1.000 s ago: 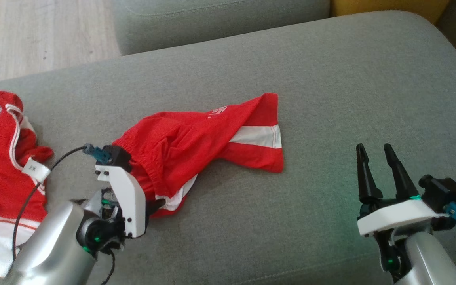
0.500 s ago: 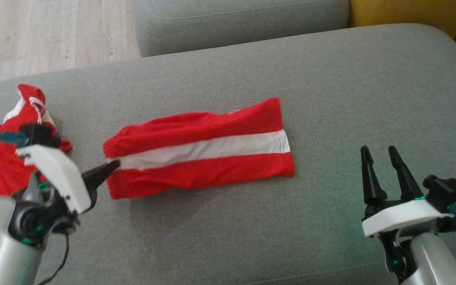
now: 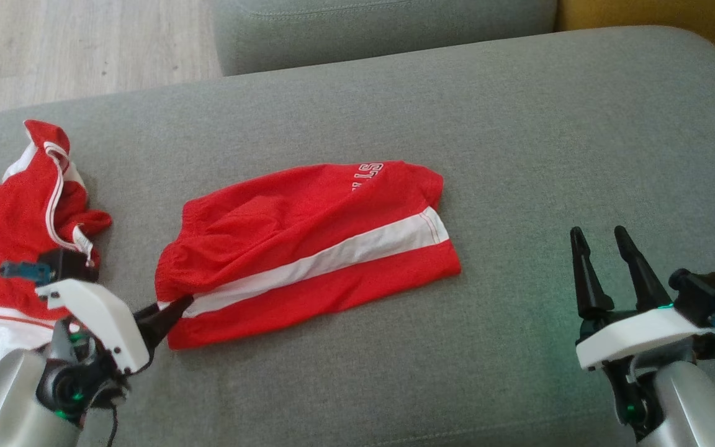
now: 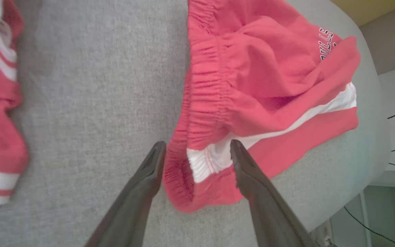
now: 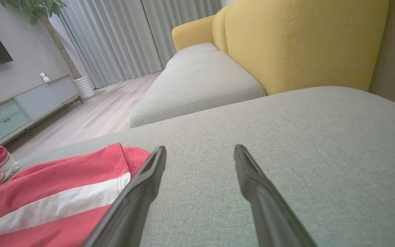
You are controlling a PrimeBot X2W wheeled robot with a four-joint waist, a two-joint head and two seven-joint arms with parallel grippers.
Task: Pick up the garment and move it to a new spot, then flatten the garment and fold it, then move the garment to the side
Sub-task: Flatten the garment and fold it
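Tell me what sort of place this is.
Likely a home living room: a grey sofa with a yellow backrest, floor-length curtains, and a low drawer cabinet beside a potted plant.

Head view: high, facing forward and down over the grey cushion; left wrist view: close, looking steeply down onto the waistband of the red shorts; right wrist view: low, near-level along the cushion toward the yellow sofa back; all three share the shorts.

Item: red shorts. White block lettering on the far right part, partly lost in a crease; "LLS" legible. Left, second red garment: white tag, unreadable.
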